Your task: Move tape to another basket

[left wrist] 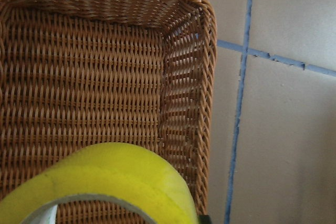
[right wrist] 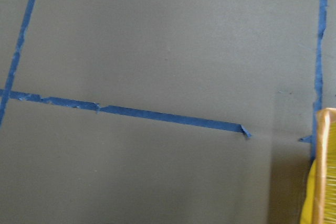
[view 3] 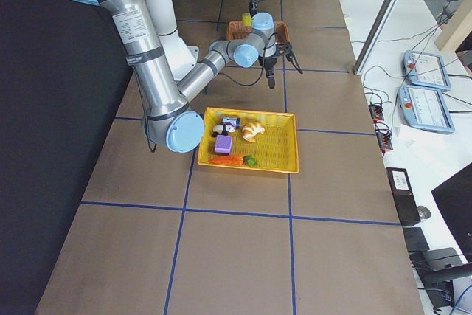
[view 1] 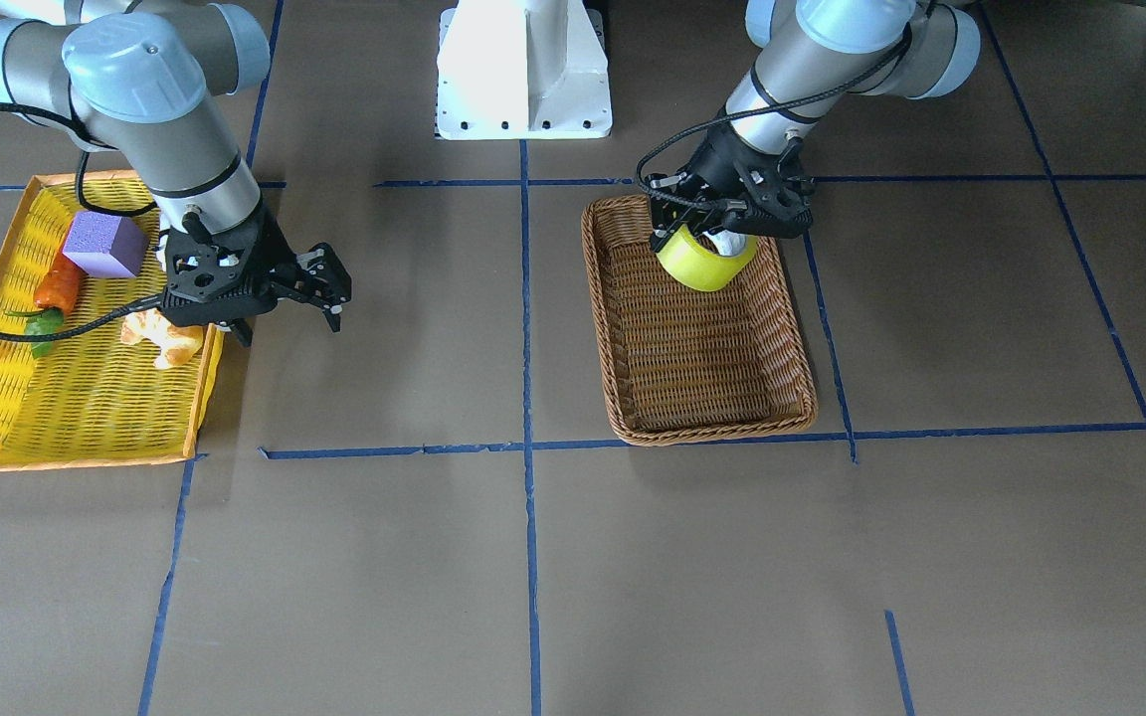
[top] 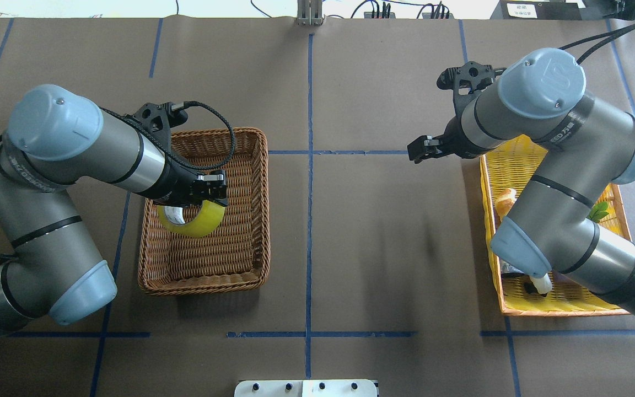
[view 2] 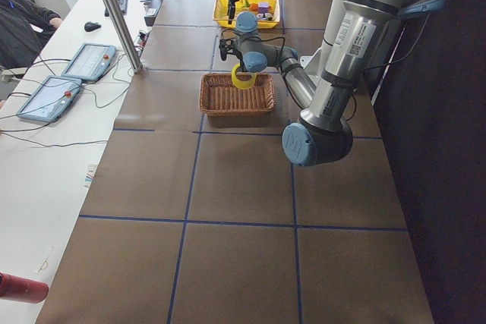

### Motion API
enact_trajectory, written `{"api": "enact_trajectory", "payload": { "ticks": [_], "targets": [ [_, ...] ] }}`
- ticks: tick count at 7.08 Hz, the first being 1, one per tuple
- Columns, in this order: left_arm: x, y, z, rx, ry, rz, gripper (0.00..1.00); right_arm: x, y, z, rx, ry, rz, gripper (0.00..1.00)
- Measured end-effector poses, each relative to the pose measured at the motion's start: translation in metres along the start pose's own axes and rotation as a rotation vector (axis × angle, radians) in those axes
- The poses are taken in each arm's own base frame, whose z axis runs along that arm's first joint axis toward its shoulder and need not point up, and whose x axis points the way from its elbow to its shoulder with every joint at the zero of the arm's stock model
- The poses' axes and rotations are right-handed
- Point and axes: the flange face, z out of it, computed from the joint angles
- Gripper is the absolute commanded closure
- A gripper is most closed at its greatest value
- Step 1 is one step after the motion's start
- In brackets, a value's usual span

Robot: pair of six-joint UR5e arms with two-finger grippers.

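**Two-arm station, all views.** The left gripper (view 1: pixel 704 239) has its jaws clamped on the wide roll of translucent yellow packing tape (view 1: pixel 702 263). One jaw reaches through the roll's white-grey core and the other presses on the outer face. The roll hangs tilted over the interior of the brown rectangular wicker basket with a braided rim (view 1: pixel 714 432), at the end nearer the white robot pedestal (view 1: pixel 523 70). In the left wrist view the roll's upper curve fills the lower edge, with the basket's woven floor and one rounded corner behind it. Whether the roll touches the weave cannot be told.

The right gripper (view 1: pixel 287 326) hangs with its jaws apart and nothing between them. It is above the brown worktop (view 1: pixel 573 577), just beside the bright yellow tray-like basket with an orange rim (view 1: pixel 66 462), on the side facing the wicker basket. The right wrist view shows only worktop, blue tape gridlines (view 1: pixel 528 298) and a sliver of that tray.

The tray contains a purple foam cube (view 1: pixel 103 244), an orange carrot (view 1: pixel 58 283), a green leafy piece (view 1: pixel 46 328) and a golden croissant (view 1: pixel 163 338). The two baskets sit well apart.
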Motion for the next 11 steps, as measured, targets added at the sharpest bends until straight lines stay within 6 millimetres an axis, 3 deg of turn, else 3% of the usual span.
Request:
{"api": "enact_trajectory", "payload": {
  "ticks": [3,6,7,8,9,11],
  "targets": [
    [0.003,0.015,0.059,0.075,-0.123,0.133,1.0,0.061,-0.03,-0.029,-0.053,0.015,-0.059,0.0],
    [-0.002,0.011,0.086,0.108,-0.193,0.176,1.0,0.085,-0.039,-0.039,-0.06,0.019,-0.069,0.0],
    [-0.005,0.007,0.088,0.108,-0.222,0.216,0.72,0.089,-0.039,-0.041,-0.065,0.014,-0.064,0.0],
    [-0.007,0.005,0.088,0.107,-0.24,0.248,0.06,0.092,-0.039,-0.041,-0.067,0.012,-0.061,0.0],
    [-0.008,0.004,0.087,0.106,-0.246,0.263,0.0,0.093,-0.039,-0.042,-0.067,0.011,-0.059,0.0],
    [-0.006,0.001,0.077,0.115,-0.237,0.272,0.0,0.1,-0.042,-0.045,-0.063,0.015,-0.056,0.0]
  ]
}}
